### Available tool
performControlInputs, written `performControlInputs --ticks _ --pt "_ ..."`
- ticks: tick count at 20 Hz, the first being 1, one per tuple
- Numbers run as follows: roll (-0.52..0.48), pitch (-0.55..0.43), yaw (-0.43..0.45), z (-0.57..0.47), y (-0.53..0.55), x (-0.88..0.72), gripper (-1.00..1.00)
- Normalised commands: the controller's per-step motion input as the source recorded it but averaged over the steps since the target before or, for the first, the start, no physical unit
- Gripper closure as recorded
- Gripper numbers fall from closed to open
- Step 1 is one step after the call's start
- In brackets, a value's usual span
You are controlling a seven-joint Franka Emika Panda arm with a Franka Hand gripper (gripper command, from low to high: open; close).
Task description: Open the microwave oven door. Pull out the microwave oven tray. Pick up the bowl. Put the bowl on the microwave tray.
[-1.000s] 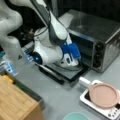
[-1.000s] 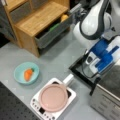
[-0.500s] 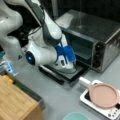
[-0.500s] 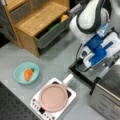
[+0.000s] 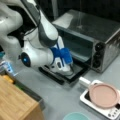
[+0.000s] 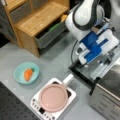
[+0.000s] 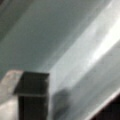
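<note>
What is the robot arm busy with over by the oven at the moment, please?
The microwave oven door is already folded down flat in front of the silver oven. The gripper is down low over that open door, at the mouth of the oven; the wrist view shows only pale metal close up. The bowl sits apart on the table with an orange item inside, not yet picked up. A pink pan rests on a white cooker nearby.
</note>
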Motion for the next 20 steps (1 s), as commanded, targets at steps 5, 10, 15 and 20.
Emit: performControlInputs --ticks 5,10,15,20 --pt "0.006 0.057 0.166 -0.25 -0.56 -0.09 1.00" --pt "0.035 0.080 0.173 -0.24 -0.44 -0.09 1.00" --pt "0.061 0.088 0.163 -0.26 -0.30 -0.09 1.00" --pt "0.042 0.092 0.139 -0.28 -0.29 -0.09 -1.00"
